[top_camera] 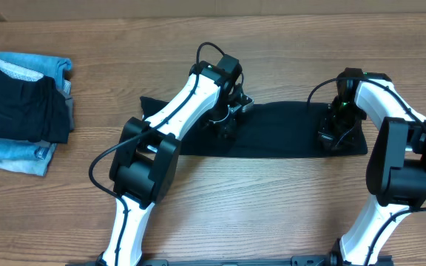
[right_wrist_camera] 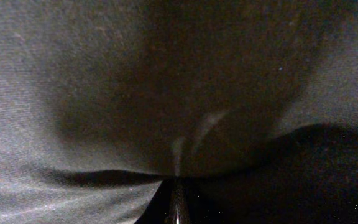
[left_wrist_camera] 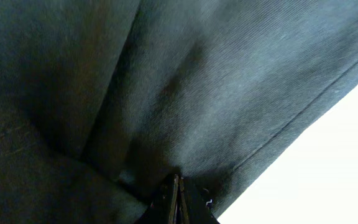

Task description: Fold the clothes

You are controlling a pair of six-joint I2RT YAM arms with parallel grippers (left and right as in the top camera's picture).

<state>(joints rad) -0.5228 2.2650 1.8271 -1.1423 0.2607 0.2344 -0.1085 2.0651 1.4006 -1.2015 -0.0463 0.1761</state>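
Seen from above: black shirt (top_camera: 287,137) spread as a long, low band across the middle of the wooden bench (top_camera: 272,214), left to right, with both arms reaching down onto it. Left hand (left_wrist_camera: 179,186) closed to a sliver on a pinch of cloth in the band's left part, close by a stitched hem (left_wrist_camera: 303,112); right hand (right_wrist_camera: 176,186) likewise closed, fingers together on a raised tent of cloth near the right end. Unclear from either wrist view whether one layer or several caught. Likely risks from here: thin, soft cloth slipping out of such a narrow pinch once lifted, dropping one end and leaving the fold skewed; only the top layer rising, so the band opening out rather than folding; uneven travel of the two hands, stretching or twisting the cloth between them; loose tail beyond the left hand dragging and bunching underneath. At the far left, a pile (top_camera: 21,111) of blue denim and a dark garment, well apart from the shirt, probably out of harm's way unless swept by a wide swing of the left arm.
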